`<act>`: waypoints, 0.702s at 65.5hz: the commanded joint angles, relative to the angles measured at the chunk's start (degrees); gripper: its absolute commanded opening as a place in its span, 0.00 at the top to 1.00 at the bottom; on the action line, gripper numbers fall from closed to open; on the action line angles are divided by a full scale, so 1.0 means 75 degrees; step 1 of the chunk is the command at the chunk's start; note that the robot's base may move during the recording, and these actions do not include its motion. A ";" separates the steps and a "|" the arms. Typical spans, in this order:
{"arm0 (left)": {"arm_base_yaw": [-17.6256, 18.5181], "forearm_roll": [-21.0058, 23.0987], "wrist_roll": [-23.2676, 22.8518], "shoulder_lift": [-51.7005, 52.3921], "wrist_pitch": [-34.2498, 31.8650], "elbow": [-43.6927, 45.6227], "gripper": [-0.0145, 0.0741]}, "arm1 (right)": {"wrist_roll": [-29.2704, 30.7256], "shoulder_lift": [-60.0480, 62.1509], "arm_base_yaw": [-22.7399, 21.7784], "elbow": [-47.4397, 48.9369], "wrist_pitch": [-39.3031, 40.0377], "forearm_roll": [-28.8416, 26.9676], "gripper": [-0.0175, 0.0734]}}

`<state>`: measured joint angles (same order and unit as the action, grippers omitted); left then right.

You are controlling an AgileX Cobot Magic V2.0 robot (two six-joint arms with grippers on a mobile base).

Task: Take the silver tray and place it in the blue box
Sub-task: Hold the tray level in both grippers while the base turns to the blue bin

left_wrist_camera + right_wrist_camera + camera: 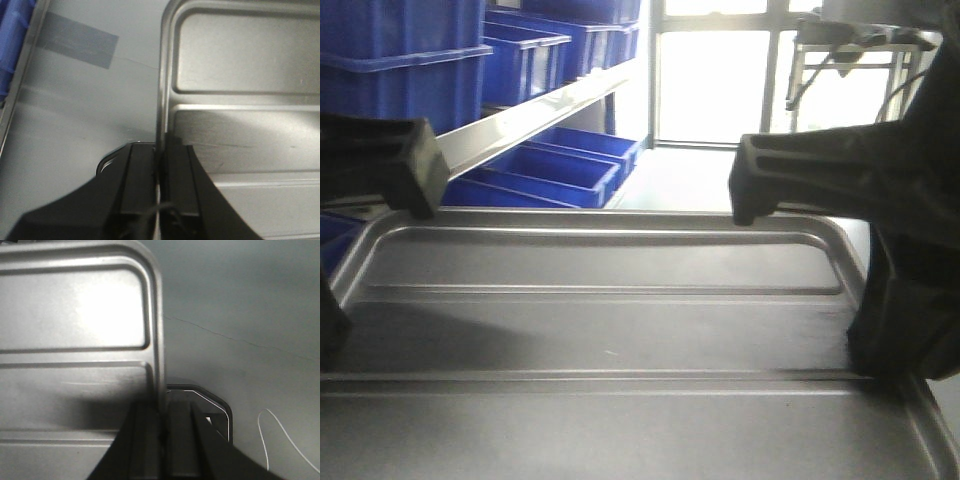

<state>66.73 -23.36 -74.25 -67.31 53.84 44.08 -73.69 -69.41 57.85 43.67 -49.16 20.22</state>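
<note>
Grab done: left pincer [161, 152] and right pincer [162, 410] each pinch an opposite rim of the shallow shiny silver metal tray [620, 320], held between them; placing into one of the deep blue plastic crates [570, 160] pending.

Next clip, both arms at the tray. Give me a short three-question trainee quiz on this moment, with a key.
1. True or false: the left gripper is shut on the rim of the silver tray.
2. Where does the right gripper grip? A) the tray's right-hand rim B) the middle of its base C) nothing, it hangs open
3. Fill in: the crates on the shelves behind are ___ in colour.
Key: 1 true; 2 A; 3 blue.
</note>
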 commanded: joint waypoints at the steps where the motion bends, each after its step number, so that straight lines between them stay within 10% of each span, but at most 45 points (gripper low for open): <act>1: 0.0063 -0.0236 -0.0066 0.0172 -0.0039 0.0174 0.84 | -0.0012 0.0216 0.0001 0.0184 0.0078 0.0319 0.74; 46: 0.0063 -0.0236 -0.0066 0.0172 -0.0039 0.0174 0.84 | -0.0012 0.0216 0.0001 0.0184 0.0078 0.0319 0.74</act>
<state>66.73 -23.36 -74.25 -67.31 53.84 44.08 -73.80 -69.41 57.85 43.67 -49.16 20.22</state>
